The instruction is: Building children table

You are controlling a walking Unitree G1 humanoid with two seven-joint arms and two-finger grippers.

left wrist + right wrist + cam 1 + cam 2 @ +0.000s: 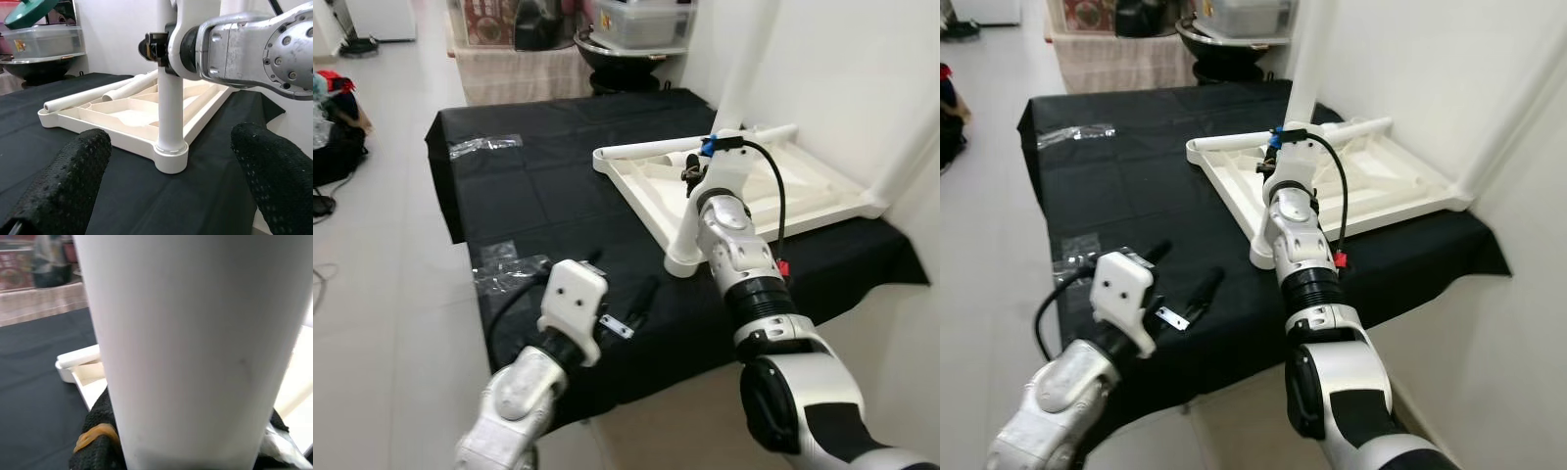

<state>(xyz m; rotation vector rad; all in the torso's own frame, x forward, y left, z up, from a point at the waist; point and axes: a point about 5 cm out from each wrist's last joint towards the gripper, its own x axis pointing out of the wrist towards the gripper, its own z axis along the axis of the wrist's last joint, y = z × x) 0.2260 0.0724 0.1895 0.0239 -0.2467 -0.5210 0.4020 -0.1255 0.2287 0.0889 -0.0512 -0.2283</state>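
A white children's table top [754, 196] lies upside down on a black cloth-covered table [548, 196]. One white leg [170, 112] stands upright in the near corner socket [683, 259]. My right gripper [693, 174] is shut on this leg partway up; in the right wrist view the leg [190, 347] is pressed between the black fingers [98, 435]. One more leg stands at another corner, and a loose tube [764, 134] lies across the top. My left gripper [1183, 271] rests open low over the cloth, pointing at the held leg, nothing between its fingers [63, 186].
Clear plastic bags [484, 145] [504, 266] lie on the cloth. A white wall [862, 59] runs close along the right side. A plastic storage box [641, 22] and a dark bowl [607, 54] sit behind the table. Tiled floor [382, 245] lies to the left.
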